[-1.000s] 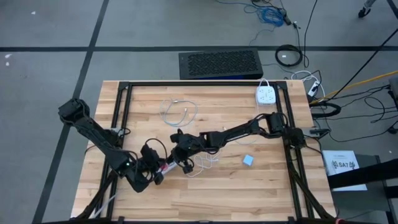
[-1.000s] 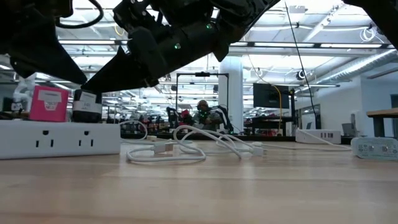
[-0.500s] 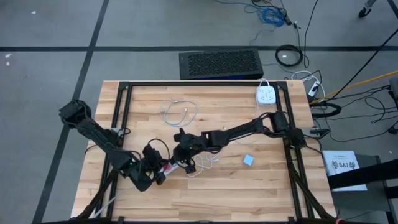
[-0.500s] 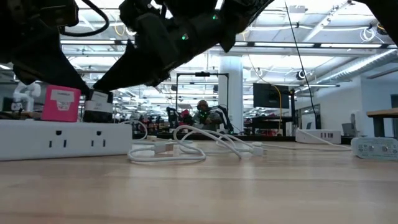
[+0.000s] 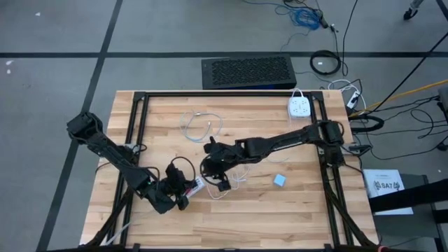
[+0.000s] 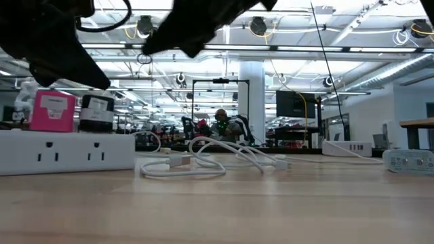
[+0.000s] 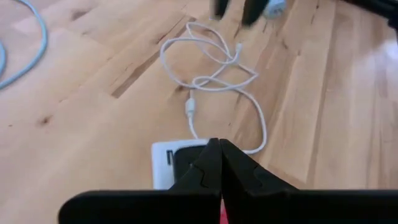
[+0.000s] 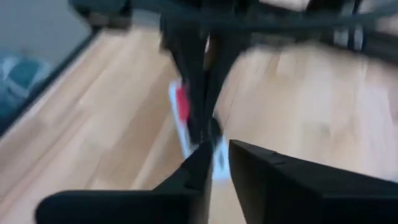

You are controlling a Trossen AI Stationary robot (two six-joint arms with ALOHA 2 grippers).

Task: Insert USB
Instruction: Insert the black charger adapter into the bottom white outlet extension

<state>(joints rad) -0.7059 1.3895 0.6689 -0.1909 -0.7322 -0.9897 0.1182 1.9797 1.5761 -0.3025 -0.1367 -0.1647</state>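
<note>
The wooden counter (image 5: 301, 203) is big and bare near its front. My white power strip (image 6: 64, 150) lies on it, with a pink plug block (image 6: 54, 112) on top. My left gripper (image 5: 183, 194) is closed tight just above the strip. My right gripper (image 5: 222, 183) hangs near it, a tiny bit apart, holding nothing. The white USB cable (image 7: 214, 81) lies loose just beside them.
</note>
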